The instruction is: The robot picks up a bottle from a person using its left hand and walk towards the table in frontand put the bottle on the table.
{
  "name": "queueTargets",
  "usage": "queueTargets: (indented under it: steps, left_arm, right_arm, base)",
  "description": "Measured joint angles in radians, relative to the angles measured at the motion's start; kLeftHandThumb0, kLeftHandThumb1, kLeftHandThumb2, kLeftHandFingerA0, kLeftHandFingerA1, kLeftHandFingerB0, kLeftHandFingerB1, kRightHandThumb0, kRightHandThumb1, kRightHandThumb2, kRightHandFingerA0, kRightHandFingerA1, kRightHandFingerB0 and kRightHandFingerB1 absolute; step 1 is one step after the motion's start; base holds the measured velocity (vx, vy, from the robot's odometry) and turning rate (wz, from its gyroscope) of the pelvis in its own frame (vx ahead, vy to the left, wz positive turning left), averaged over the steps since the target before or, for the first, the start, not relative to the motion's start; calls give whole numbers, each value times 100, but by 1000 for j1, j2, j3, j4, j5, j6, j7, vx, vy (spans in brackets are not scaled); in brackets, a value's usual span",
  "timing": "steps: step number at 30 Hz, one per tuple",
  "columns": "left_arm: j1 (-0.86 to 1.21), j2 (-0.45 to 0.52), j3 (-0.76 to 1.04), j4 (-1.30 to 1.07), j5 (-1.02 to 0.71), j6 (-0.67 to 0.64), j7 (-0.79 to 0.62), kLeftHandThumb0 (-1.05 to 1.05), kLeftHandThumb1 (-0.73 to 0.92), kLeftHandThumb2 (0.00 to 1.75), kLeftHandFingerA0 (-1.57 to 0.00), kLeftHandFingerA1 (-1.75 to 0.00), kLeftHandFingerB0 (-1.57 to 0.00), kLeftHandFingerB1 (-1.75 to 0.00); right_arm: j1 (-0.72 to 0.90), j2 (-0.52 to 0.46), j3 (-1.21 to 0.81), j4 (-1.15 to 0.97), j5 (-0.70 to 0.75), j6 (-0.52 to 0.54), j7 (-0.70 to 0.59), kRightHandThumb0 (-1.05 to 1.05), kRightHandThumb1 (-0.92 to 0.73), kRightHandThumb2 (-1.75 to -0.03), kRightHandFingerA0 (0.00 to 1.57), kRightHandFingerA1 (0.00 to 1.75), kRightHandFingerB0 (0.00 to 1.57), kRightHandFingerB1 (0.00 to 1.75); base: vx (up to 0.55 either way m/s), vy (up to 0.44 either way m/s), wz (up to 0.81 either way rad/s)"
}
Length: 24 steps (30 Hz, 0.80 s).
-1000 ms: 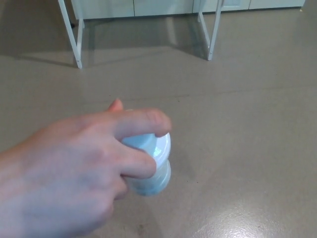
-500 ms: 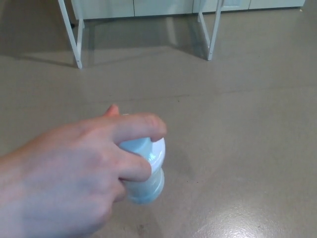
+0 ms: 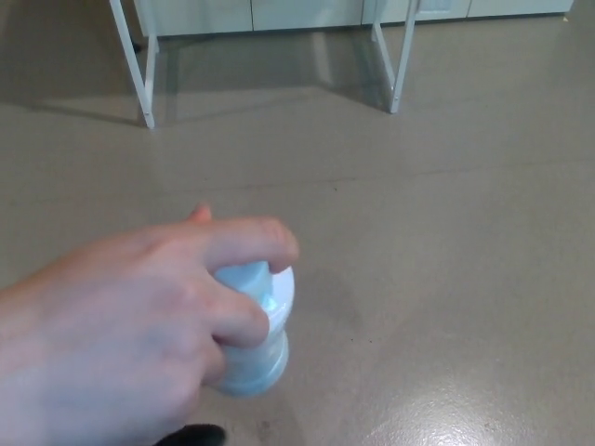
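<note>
A: Starting at the left, what fills the picture?

B: A person's hand (image 3: 121, 325), large and soft with blur, coming in from the lower left corner. Its wrist is cut off by the picture's edge.

A: And the bottle?

B: The bottle (image 3: 258, 358) is in that hand, held in the air above the floor (image 3: 446, 279), a little left of centre and low in the picture. It is pale blue and seen at a slant from above: a rounded cap end on top, a wider rounded body beneath. The person's fingers (image 3: 251, 237) are clamped on it. One lies across the upper end and another curls round its left side, so most of that side is hidden.

A: Any label?

B: Too blurred to tell.

A: What is the dark thing under the hand?

B: Possibly the robot's left hand (image 3: 191, 434) — only a black tip shows at the bottom edge, just below the person's hand and left of the bottle's base. So little shows that I cannot tell whether it is open or closed. The right hand is not in view.

A: Further right?

B: Bare grey-beige floor, with a sheen at the lower right. At the top, a left white leg (image 3: 135, 60) and a right white leg (image 3: 402, 56) rise out of the picture, so what they carry is cut off. Pale cabinet fronts (image 3: 307, 13) run behind them.
</note>
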<state>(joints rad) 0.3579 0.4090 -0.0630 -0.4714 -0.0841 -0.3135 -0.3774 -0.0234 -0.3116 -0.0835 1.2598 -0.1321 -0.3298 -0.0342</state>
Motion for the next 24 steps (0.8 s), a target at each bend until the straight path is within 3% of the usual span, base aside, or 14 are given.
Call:
queueTargets:
  steps: [4, 7, 8, 12, 13, 14, 16, 17, 18, 19, 20, 21, 22, 24]
  left_arm:
    - [-34, 39, -66, -155, -18, 65, -29, -67, 42, 82, -7, -7, -8, -19]
    - [-58, 62, -101, -227, -20, 110, -46, -65, 36, 82, 0, -13, -1, -23]
    - [-73, 70, -117, -248, -20, 131, -53, -63, 34, 82, 0, -16, -1, -24]
    - [-102, 82, -150, -298, -19, 191, -71, -62, 33, 81, -1, -21, 0, -24]
    - [-105, 84, -155, -307, -19, 206, -74, -60, 56, 57, -43, -38, -13, -28]
    - [-105, 76, -163, -310, -21, 218, -73, -48, 69, 61, -75, -43, -17, -29]
    - [-92, 39, -188, -309, -22, 233, -68, -25, 84, 67, -112, -55, -37, -34]
    - [-84, 15, -200, -307, -22, 237, -62, -25, 84, 67, -112, -55, -37, -34]
    - [-78, 2, -206, -307, -22, 239, -58, -9, 81, 66, -124, -76, -77, -43]
    - [-64, -21, -215, -305, -20, 241, -47, -7, 78, 68, -123, -85, -89, -50]
    - [-54, -39, -224, -303, -18, 242, -40, -7, 78, 68, -123, -85, -89, -50]
    - [-37, -63, -236, -299, -13, 242, -28, -6, 76, 74, -119, -98, -98, -57]
    - [-23, -79, -245, -296, -5, 242, -18, -1, 71, 86, -111, -111, -89, -96]
    - [-4, -113, -264, -275, 17, 233, 4, -4, 73, 83, -110, -111, -85, -104]
  right_arm:
    - [-13, 0, 0, 6, 0, 1, 8, -64, -44, -83, 35, 50, 23, 43]
    - [-20, 0, 0, 10, 1, 3, 13, -56, -42, -84, 37, 52, 21, 44]
    - [-22, 0, 0, 12, 1, 4, 16, -61, -54, -57, 40, 35, 34, 33]
    - [-24, 0, -2, 16, 3, 5, 26, -62, -54, -57, 40, 35, 34, 33]
    - [-24, 0, -3, 17, 3, 5, 27, -63, -45, -84, 37, 50, 21, 42]
    - [-24, 0, -1, 18, 3, 5, 28, -62, -45, -84, 37, 50, 21, 42]
    - [-24, 0, 2, 19, 1, 7, 30, -60, -44, -86, 38, 52, 21, 43]
    - [-24, 0, 4, 20, 1, 7, 31, -60, -44, -86, 38, 52, 21, 43]
    - [-24, 0, 6, 20, 1, 7, 32, -65, -46, -85, 39, 51, 22, 42]
    - [-23, -1, 7, 20, 1, 7, 34, -64, -46, -85, 39, 51, 22, 42]
    - [-23, -1, 8, 20, 1, 7, 35, -64, -46, -85, 39, 51, 22, 42]
    - [-21, -1, 9, 20, 1, 7, 38, -63, -46, -85, 39, 51, 22, 43]
    - [-20, -1, 10, 20, 1, 7, 40, -58, -44, -87, 39, 53, 21, 44]
    - [-17, -1, 10, 20, 1, 7, 46, -59, -44, -86, 41, 53, 22, 44]
  base:
    - [0, 0, 0]
    - [0, 0, 0]
    - [0, 0, 0]
    - [0, 0, 0]
    - [0, 0, 0]
    - [0, 0, 0]
    - [0, 0, 0]
    - [0, 0, 0]
    - [0, 0, 0]
    - [0, 0, 0]
    - [0, 0, 0]
    - [0, 0, 0]
    - [0, 0, 0]
    - [0, 0, 0]
